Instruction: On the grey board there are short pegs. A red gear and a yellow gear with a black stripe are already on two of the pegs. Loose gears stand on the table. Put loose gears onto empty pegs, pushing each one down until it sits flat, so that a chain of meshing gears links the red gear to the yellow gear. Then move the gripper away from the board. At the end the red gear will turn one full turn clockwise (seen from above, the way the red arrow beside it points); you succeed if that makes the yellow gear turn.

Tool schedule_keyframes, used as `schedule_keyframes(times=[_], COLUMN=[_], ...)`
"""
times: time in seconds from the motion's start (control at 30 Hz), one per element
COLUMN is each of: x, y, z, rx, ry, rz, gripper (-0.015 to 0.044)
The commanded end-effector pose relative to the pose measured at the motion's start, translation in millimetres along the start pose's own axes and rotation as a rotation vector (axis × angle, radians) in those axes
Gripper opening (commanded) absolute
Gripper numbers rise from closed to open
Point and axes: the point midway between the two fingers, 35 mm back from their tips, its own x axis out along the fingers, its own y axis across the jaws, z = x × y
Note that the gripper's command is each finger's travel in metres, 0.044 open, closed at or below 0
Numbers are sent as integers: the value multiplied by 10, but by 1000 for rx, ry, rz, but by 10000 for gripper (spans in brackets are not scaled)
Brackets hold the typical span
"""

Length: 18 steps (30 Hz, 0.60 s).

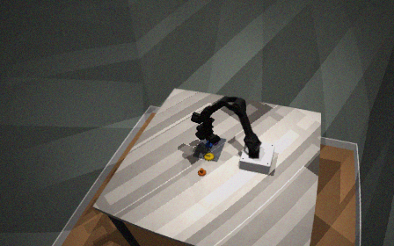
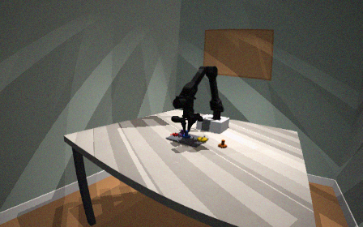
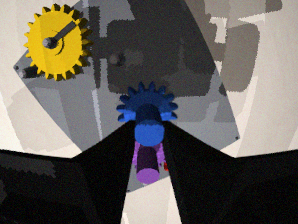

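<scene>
My gripper (image 3: 148, 125) (image 2: 186, 130) is shut on the knob of the blue gear (image 3: 149, 100) (image 1: 209, 144), low over the grey board (image 3: 75, 95) (image 1: 220, 149) (image 2: 189, 142). Whether the blue gear touches a peg is hidden. The purple gear (image 3: 147, 175) stands just beyond it, partly hidden by the fingers. The red gear (image 2: 174, 134) is at one end of the board; only a sliver of it shows in the wrist view (image 3: 166, 166). The yellow gear (image 3: 55, 30) (image 1: 208, 156) (image 2: 202, 139) with its black stripe is near the other end. A bare peg (image 3: 117, 59) stands between yellow and blue.
An orange gear (image 1: 201, 172) (image 2: 223, 143) with an upright knob stands on the table off the board, past the yellow gear. Another short peg (image 3: 23, 74) is at the board's corner beside the yellow gear. The arm's white base (image 1: 256, 164) (image 2: 219, 124) is near the board.
</scene>
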Motion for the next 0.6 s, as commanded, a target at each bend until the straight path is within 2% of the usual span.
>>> schedule_keyframes(times=[0.0,0.57], x=[11,53], y=[0,8], z=[2,4], rx=[26,-307], ry=[-2,-3], rz=[1,1], gripper=[0,0])
